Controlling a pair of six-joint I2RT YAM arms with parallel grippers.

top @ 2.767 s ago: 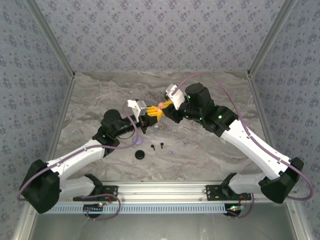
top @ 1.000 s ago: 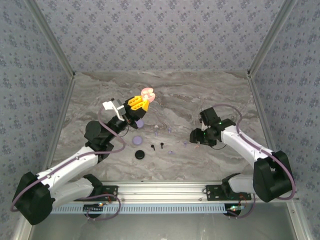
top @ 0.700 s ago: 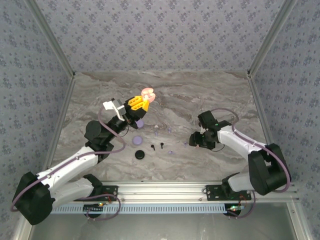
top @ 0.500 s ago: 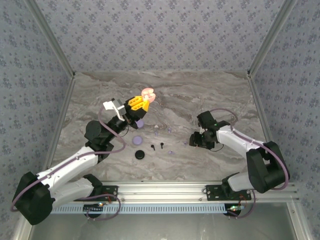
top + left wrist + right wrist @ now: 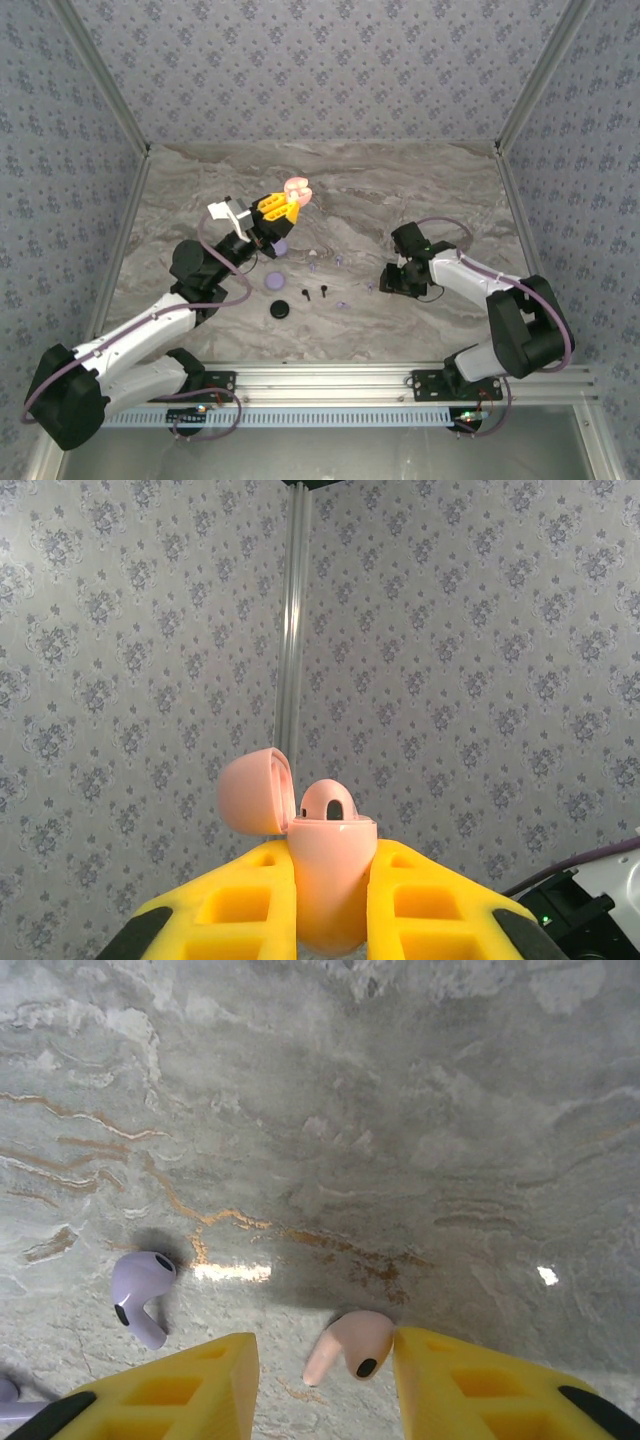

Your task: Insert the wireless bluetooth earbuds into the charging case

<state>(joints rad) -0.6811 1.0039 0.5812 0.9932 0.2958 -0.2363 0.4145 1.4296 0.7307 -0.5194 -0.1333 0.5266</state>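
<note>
**Charging case** point(image 5: 330, 880): one. Pale pink, upright, lid hinged open and tipped to one side, with a pale pink earbud seated in its mouth. It is held up off the table point(image 5: 200, 190), beyond the black disc point(image 5: 280, 309) towards the far wall.

**Left gripper** point(image 5: 331, 925): one. Its yellow fingers are pressed against both sides of the case body, pinching it.

**Right gripper** point(image 5: 325, 1338): one. It is low over the table, well to the right of the black disc in the top view. The jaws stand apart astride a bud and are not clamped on it.

**Wireless bluetooth earbuds:**
- Pale pink earbuds point(image 5: 350, 1345): two. One is seated in the case, and the other lies on the table between the right gripper's fingers. Its head is at or against one finger, and its stem is clear of the other.
- Lilac earbud point(image 5: 140, 1287): one. It lies on the table outside those fingers, apart from the pink one.
- Black earbuds point(image 5: 304, 294): two. They lie side by side just right of the black disc and a little beyond it.
- Other tiny pale buds lie between the black disc and the right gripper, too small to count.

**Discs:** three.
- Black disc: one.
- Lilac discs point(image 5: 273, 282): two. One is just beyond the black disc, and the second is beyond that, beneath the left gripper.
</note>
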